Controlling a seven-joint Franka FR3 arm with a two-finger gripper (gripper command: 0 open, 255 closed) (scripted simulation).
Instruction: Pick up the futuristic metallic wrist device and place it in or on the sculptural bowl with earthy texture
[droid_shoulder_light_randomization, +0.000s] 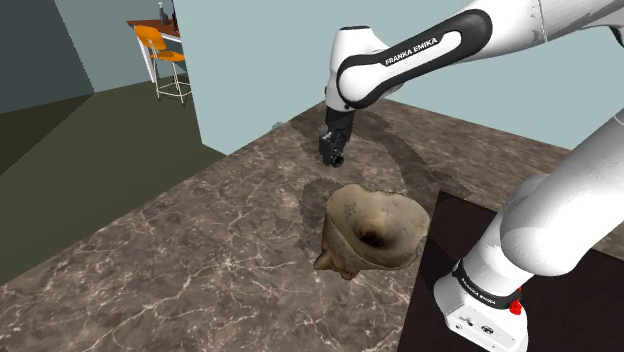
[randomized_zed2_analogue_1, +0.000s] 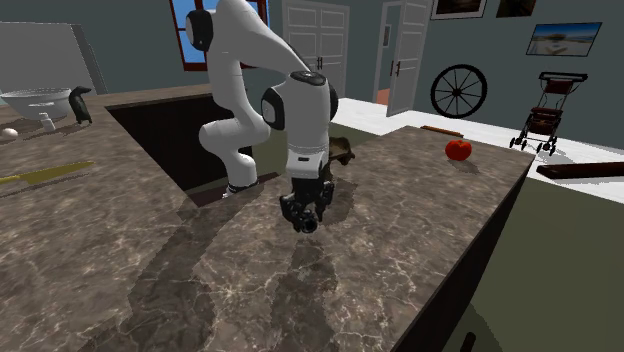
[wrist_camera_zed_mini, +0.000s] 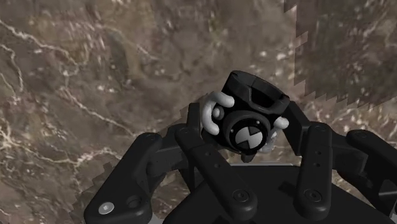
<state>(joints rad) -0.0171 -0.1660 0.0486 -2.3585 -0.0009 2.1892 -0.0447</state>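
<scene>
A black wrist device (wrist_camera_zed_mini: 248, 121), with a round dial face and pale grey side pieces, sits clasped between the two fingers (wrist_camera_zed_mini: 198, 143) of my gripper (wrist_camera_zed_mini: 249, 130), which is shut on it. The gripper (droid_shoulder_light_randomization: 332, 152) hangs a little above the brown marble counter (droid_shoulder_light_randomization: 200, 250), up and slightly left of the bowl in the shoulder view. The bowl (droid_shoulder_light_randomization: 375, 232) is a rough, earthy brown sculpted vessel with a dark hollow, standing near the stand. In the second exterior view, the gripper (randomized_zed2_analogue_1: 303, 215) carries the device over the counter and the bowl (randomized_zed2_analogue_1: 344, 150) peeks out behind the arm.
A red round fruit (randomized_zed2_analogue_1: 458, 150) lies near the counter's far corner. The counter edge (randomized_zed2_analogue_1: 470, 250) drops off on the second exterior view's right. The dark stand top (droid_shoulder_light_randomization: 560, 300) lies beside the bowl. A white basin (randomized_zed2_analogue_1: 35, 100) and a penguin figure (randomized_zed2_analogue_1: 80, 103) stand far left.
</scene>
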